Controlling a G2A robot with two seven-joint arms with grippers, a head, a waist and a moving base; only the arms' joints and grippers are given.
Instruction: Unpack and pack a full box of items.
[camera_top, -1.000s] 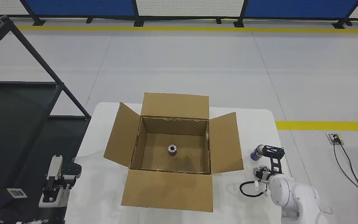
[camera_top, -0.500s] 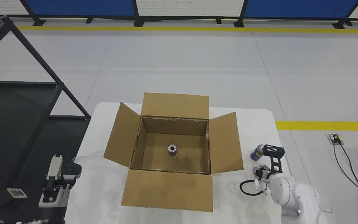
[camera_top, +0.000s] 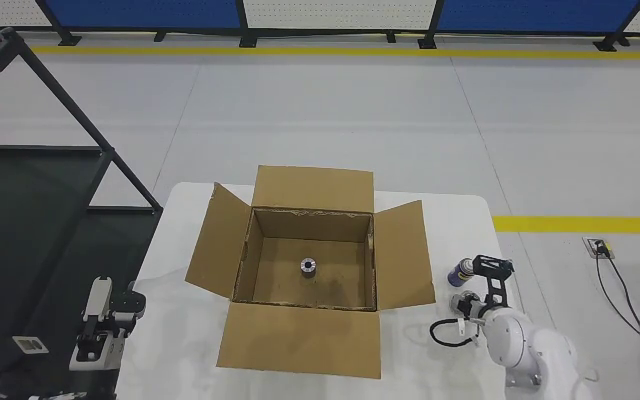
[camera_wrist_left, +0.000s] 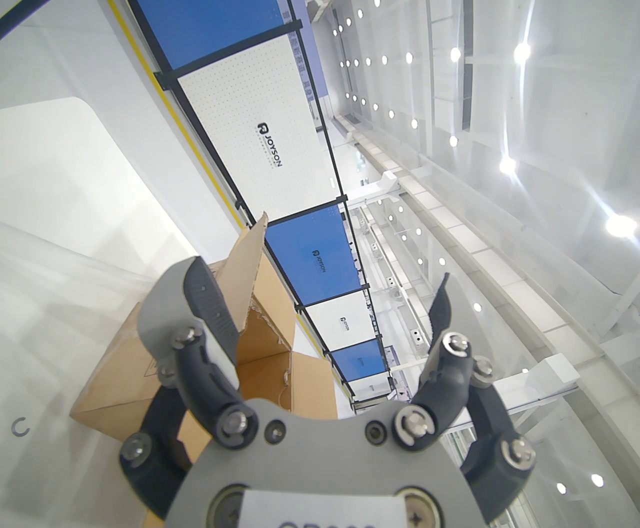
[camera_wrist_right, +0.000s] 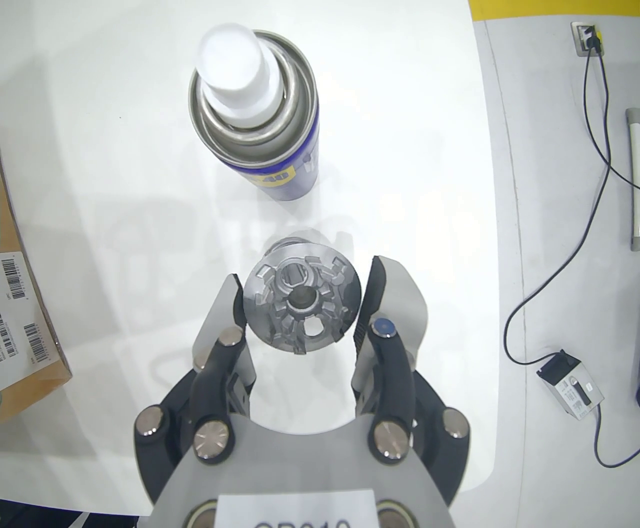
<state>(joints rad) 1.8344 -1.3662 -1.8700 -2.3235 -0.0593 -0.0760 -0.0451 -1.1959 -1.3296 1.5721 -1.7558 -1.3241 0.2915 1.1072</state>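
We judge the metal hub (camera_wrist_right: 300, 310) to be the thing to handle: a small flanged disc with cut-outs and a central bore. It stands on the white desk (camera_wrist_right: 400, 150) to the right of the open cardboard box (camera_top: 300, 340). It looks rigid and dense for its size, with smooth machined faces that could slip, so we would hold it across the rim of the flange, where the pads can bear on two opposite edges. The right claw (camera_wrist_right: 305, 292) straddles that rim with its jaws apart. One pad sits at the edge and the other just clear of it, so we read it as not clamped. A spray can (camera_wrist_right: 255, 107) with a white nozzle stands upright close beyond the hub but apart from it. It is tall and probably light enough to tip, so any lift or retreat should go straight up rather than forward. The box wall and its spread flaps rise between the hub and the box floor, where another small metal part (camera_top: 307, 265) lies near the middle, and that wall must be cleared on any carry. The left claw (camera_wrist_left: 320, 300) hangs off the left side of the desk, jaws apart and empty, pointing up past a box flap. A cable and adapter (camera_wrist_right: 570, 382) lie on the floor, clear of the work.
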